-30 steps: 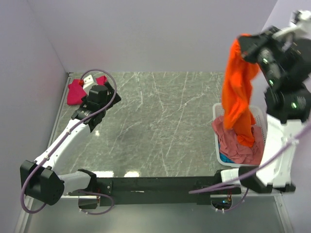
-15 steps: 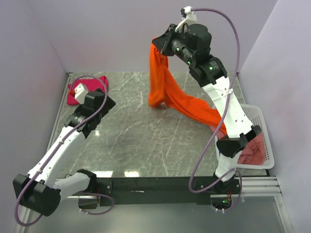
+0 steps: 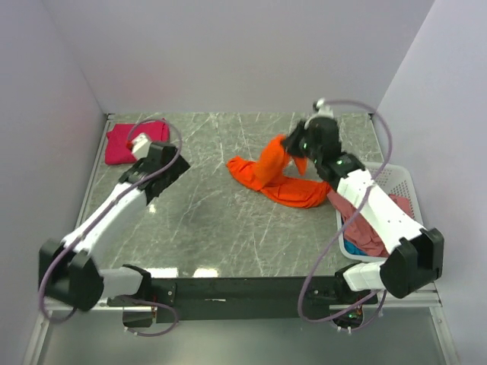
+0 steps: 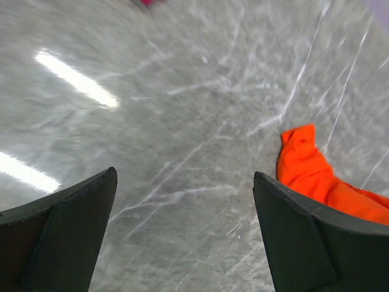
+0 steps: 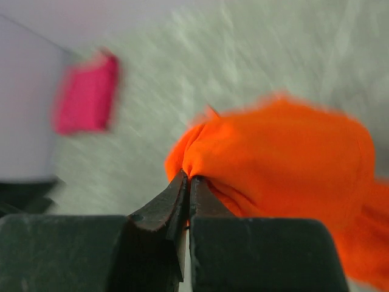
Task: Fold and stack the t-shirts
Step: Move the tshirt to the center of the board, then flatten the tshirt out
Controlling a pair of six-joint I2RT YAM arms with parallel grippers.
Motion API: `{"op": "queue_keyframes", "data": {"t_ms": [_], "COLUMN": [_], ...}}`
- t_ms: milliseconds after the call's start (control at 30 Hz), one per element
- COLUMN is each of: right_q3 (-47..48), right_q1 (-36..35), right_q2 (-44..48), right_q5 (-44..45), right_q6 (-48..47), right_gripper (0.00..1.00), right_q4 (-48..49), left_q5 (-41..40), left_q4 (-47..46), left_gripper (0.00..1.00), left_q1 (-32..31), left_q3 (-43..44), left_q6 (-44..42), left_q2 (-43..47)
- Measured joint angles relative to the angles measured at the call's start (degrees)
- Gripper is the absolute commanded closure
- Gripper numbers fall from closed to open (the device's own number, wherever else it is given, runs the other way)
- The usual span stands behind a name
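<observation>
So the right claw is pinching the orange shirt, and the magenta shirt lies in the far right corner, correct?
Not quite. The magenta shirt lies in the far left corner, as the top view shows. The right claw does pinch the orange shirt.

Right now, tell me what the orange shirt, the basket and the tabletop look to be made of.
The orange shirt: soft matte cloth, probably cotton knit; it lies in folds and creases.
The basket: white plastic, likely; thin rigid lattice walls.
The tabletop: grey veined stone or a stone-look laminate, polished; light reflects in it as bright streaks.
</observation>
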State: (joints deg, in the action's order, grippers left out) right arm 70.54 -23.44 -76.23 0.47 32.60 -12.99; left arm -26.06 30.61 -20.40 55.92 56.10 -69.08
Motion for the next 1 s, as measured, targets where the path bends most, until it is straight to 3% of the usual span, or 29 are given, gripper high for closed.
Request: {"op": "queue_keyframes", "data": {"t_ms": [100,200,433,600,767,867,900,1000], "right_q3": [-10.56,-15.13,-16.68,-17.46,-18.56,-18.6,-18.6,-18.58], "right_q1": [1.2,2.16,4.44,4.87,5.51,6.01,6.19,6.8], "right_q2": [-1.27,-3.1,-2.71,-1.6,-0.94,-0.55,-0.28,0.74], "right_q5": [-1.18,-1.38,0.74,2.01,2.75,3.34,3.65,4.46], "right_q6": [0.63,0.98,1.05,1.03,1.01,0.96,0.9,0.52], "right_gripper": [1.0,1.0,1.0,1.0,1.0,1.0,1.0,1.0], "right_q4": [-0.7,-2.6,-2.34,-2.23,-2.16,-2.34,-2.38,-2.54], "left_q5": [4.74,11.1,23.3,27.3,29.49,29.64,29.68,30.77], "left_q4": [-2.64,-6.47,-13.44,-15.23,-15.19,-15.15,-15.02,-14.56], "left_gripper": [0.01,0.01,0.01,0.13,0.37,0.95,1.0,1.0], "left_q1": [0.02,0.02,-1.11,-2.62,-4.28,-4.92,-5.01,-5.2], "left_q3": [3.61,7.5,17.81,25.16,31.19,34.97,35.67,36.83], "left_q6": [-1.53,-3.23,-5.57,-6.05,-6.29,-7.45,-7.85,-9.99], "left_q2": [-9.81,-18.99,-35.6,-45.4,-52.09,-54.77,-55.47,-57.09]}}
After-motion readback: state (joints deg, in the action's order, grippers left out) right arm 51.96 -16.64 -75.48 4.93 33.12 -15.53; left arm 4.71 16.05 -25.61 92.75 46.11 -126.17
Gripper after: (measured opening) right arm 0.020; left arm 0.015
